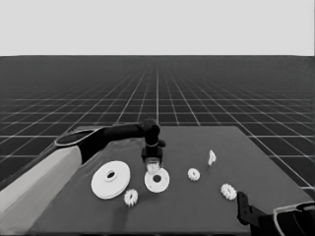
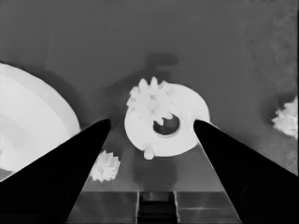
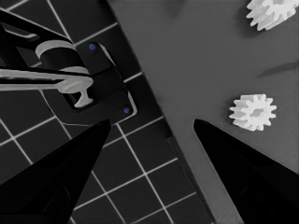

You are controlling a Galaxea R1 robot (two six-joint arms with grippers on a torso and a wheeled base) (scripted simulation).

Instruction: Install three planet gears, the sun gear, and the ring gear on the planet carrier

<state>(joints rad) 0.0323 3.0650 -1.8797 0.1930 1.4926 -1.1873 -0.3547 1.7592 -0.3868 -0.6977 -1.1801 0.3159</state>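
Now the left arm (image 1: 98, 140) reaches across the table (image 1: 197, 206), its gripper (image 1: 152, 163) hovering over the smaller round part (image 1: 157, 180), fingers (image 2: 70, 172) spread wide and holding nothing. Just left lies the larger round part (image 1: 110, 180). One gear (image 2: 152, 102) sits on the smaller part; another (image 1: 131, 197) lies near both. Right gripper (image 3: 149, 140), open, waits at the table's corner.

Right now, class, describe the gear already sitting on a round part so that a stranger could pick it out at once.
Start at the larger round part on the table's left half; right of it lies the smaller round part, under the left gripper. The gear sits on that part's face beside its hole. It alone rests on a part; the other three gears lie on the bare table.
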